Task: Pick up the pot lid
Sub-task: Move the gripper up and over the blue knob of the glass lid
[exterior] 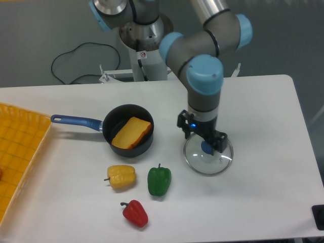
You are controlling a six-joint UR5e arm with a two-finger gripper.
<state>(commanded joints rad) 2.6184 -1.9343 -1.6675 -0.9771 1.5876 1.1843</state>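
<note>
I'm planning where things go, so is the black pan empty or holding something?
Holding something: an orange-yellow piece lies inside the black pan.
</note>
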